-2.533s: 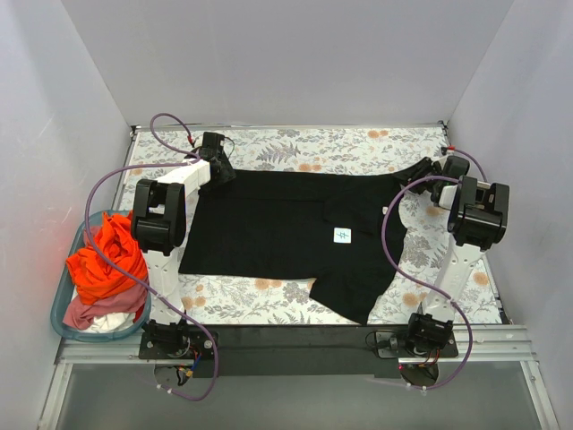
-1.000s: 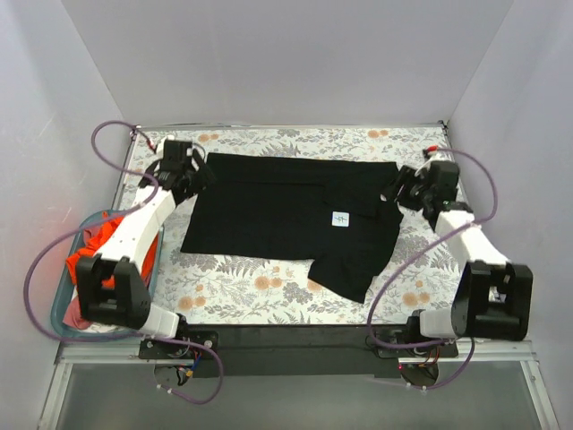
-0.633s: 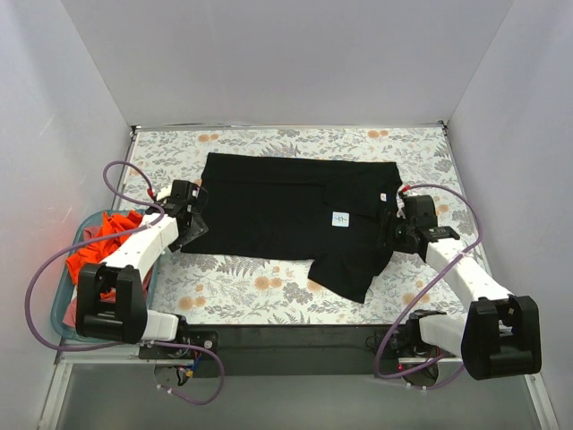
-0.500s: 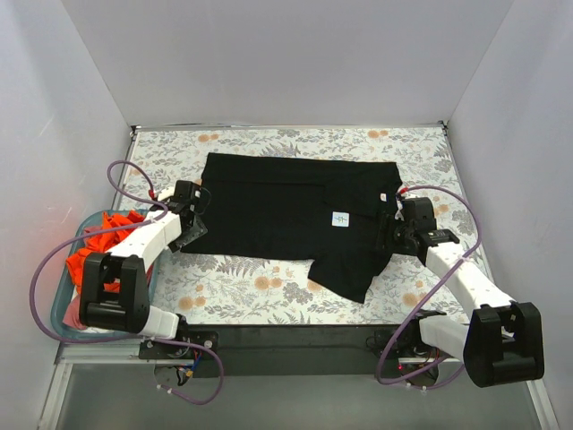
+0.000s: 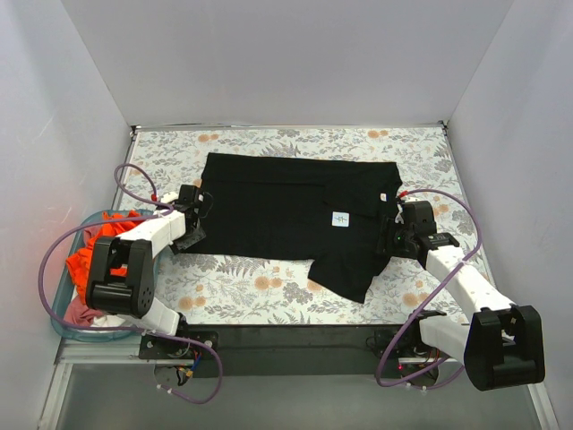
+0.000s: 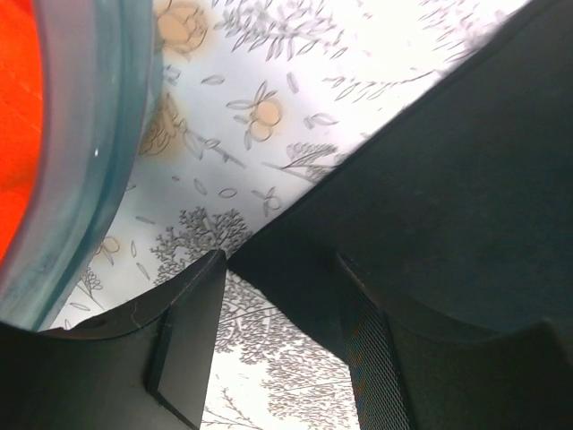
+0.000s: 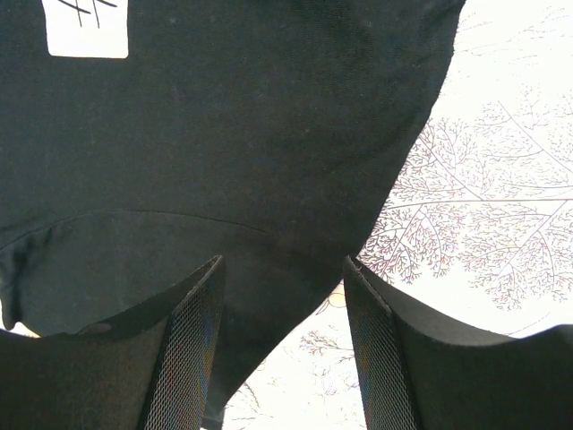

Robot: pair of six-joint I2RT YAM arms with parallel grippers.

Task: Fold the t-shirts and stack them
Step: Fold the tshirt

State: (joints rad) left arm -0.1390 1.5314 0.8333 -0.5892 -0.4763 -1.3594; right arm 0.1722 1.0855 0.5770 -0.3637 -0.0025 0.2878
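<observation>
The top external camera looks down from high behind the near edge over the whole table [image 5: 260, 288], while both wrist cameras face downward at close range, each sharing one edge of the black t-shirt [image 5: 269, 210] with it.

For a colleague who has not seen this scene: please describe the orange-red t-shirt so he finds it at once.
Look at the floral table, then at its left edge, where a translucent teal basket stands. The orange-red t-shirt lies crumpled on top inside it, far brighter than the dusty pink cloth beneath it and the flat black t-shirt.
</observation>
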